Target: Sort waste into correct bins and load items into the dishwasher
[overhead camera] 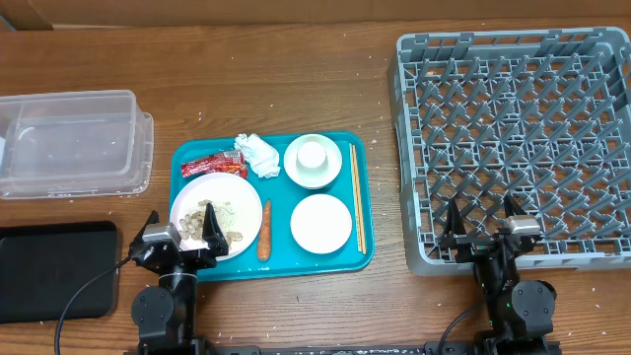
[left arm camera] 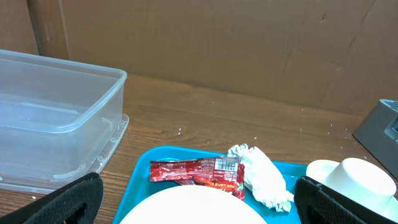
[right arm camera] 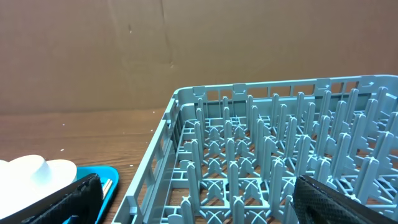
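On a teal tray [overhead camera: 360, 258] lie a red snack wrapper [overhead camera: 212, 165], a crumpled white tissue [overhead camera: 258, 154], an orange stick [overhead camera: 265, 230], a white plate [overhead camera: 240, 197] with pale crumbs [overhead camera: 215, 216], a cup in a bowl [overhead camera: 313, 158], a second bowl [overhead camera: 321, 223] and chopsticks [overhead camera: 357, 197]. The grey dish rack [overhead camera: 513, 138] stands at the right. My left gripper [overhead camera: 180, 235] is open and empty over the plate's near edge. My right gripper [overhead camera: 483, 229] is open and empty over the rack's front edge. The left wrist view shows the wrapper [left arm camera: 199, 173] and the tissue [left arm camera: 261, 177].
A clear plastic tub [overhead camera: 71, 143] sits at the far left, also in the left wrist view [left arm camera: 56, 118]. A flat black tray [overhead camera: 54, 266] lies in front of it. Brown cardboard stands along the back of the wooden table.
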Controlling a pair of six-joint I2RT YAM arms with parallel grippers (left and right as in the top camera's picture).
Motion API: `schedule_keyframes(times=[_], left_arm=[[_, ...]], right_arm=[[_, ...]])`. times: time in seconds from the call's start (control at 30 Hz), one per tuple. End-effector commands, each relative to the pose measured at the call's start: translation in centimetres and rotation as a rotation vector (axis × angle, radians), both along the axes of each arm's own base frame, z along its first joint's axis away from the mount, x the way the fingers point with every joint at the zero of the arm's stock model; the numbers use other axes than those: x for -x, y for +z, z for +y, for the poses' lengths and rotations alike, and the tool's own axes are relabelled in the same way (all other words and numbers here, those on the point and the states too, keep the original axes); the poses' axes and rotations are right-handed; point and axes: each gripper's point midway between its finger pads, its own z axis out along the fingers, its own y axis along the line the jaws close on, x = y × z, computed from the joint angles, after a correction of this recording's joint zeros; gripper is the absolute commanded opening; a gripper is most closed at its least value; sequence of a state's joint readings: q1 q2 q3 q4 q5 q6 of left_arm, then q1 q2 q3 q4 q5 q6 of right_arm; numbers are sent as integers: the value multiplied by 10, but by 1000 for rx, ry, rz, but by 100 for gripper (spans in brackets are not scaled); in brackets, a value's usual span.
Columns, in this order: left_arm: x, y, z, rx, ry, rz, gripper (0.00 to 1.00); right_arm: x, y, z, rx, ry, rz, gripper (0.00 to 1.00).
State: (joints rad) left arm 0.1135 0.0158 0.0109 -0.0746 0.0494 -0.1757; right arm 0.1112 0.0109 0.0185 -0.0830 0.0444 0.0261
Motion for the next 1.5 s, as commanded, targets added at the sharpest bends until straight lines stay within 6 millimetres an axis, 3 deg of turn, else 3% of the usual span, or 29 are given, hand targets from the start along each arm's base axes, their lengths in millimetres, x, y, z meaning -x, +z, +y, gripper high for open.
schedule_keyframes(times=[0.0,1.37,1.4,1.47], left_arm=[[0,0,1,-23,3,-5,100],[0,0,1,-23,3,-4,100],[0,4,-1,5,-8,-24,100],[2,8,-39,260,-213,-27,100]], right_arm=[[0,-2,-2,1,-12,-1,100],[0,-2,-2,1,-12,-1,100],[0,-2,-2,1,-12,-1,100],[0,-2,-2,1,-12,-1,100]])
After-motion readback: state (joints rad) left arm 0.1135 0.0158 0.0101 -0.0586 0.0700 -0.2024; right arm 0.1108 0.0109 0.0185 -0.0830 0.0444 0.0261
